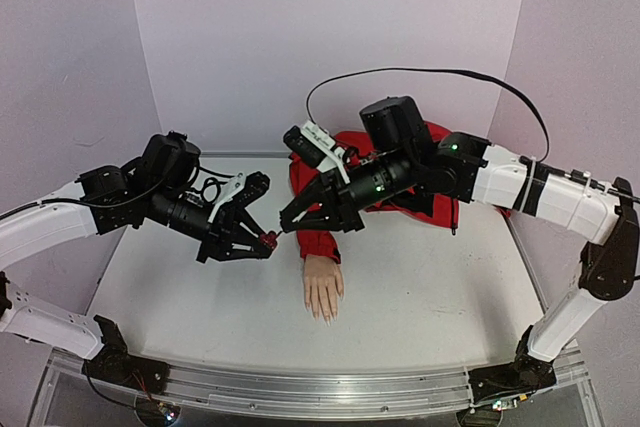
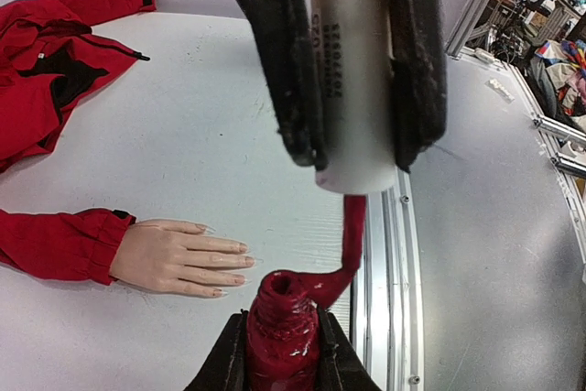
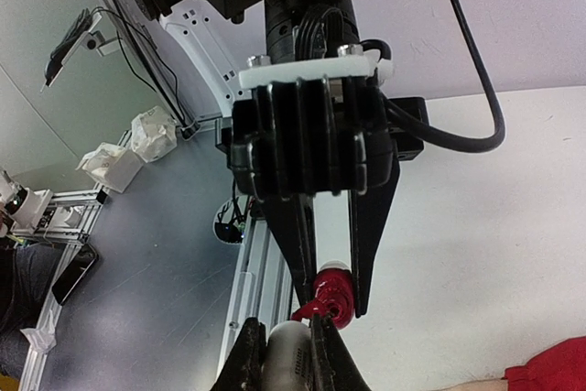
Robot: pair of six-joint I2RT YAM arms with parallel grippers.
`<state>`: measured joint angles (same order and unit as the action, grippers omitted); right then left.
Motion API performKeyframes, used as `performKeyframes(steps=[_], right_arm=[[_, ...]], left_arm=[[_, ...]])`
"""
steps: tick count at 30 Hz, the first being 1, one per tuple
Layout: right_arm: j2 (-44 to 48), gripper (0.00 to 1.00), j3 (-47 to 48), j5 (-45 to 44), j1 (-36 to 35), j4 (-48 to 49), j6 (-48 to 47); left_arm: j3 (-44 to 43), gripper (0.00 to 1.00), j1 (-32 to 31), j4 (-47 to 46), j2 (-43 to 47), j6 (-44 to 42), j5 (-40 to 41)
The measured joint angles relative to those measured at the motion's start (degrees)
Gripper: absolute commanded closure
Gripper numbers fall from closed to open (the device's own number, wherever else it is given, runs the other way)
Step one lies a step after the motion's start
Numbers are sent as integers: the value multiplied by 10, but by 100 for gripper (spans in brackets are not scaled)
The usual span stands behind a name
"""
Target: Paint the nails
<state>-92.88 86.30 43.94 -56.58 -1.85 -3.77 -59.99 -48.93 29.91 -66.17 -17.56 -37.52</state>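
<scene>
Left side: the left gripper (image 1: pixel 258 240) extends from the left over the table (image 1: pixel 430 297). Its jaws are closed narrow on the body of the polish bottle (image 2: pixel 279 336). In the left wrist view we see the bottle seated between the two fingers. Its mouth is open toward the cap above, and the neck and shoulders are smeared dark red.

Centre: the right gripper (image 1: pixel 290 219) stretches across from the right and meets the left one almost tip to tip. Its jaws clamp the white cap (image 2: pixel 352 70) on both sides. Faint lettering runs along the cap, too blurred for us to read. From the cap's lower end hangs the brush (image 2: pixel 352 226), loaded with red and bent, its tip at the bottle mouth. We cannot tell whether the tip is inside the mouth or only on the rim.

Just right of the grippers and nearer the front edge: the mannequin hand (image 1: pixel 323 287) lies flat, palm down, fingers pointing toward the arm bases. The nails (image 2: pixel 242 247) look pale, natural-coloured and glossy. They sit at the fingertips on the table, apart from the brush.

Right and back: the wrist goes into a red sleeve (image 2: pixel 55 244). This belongs to the red jacket (image 2: pixel 55 34), which is spread at the back of the table beneath the right arm.
</scene>
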Motion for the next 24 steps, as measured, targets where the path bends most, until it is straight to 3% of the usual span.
performKeyframes(steps=[10, 19, 24], right_arm=[[58, 100, -50, -24, 22, 36, 60], [127, 100, -118, -92, 104, 38, 168], [124, 100, -158, -119, 118, -9, 184]], left_arm=[[14, 100, 0, -16, 10, 1, 47], [48, 100, 8, -74, 80, 31, 233], [31, 100, 13, -118, 80, 51, 333]])
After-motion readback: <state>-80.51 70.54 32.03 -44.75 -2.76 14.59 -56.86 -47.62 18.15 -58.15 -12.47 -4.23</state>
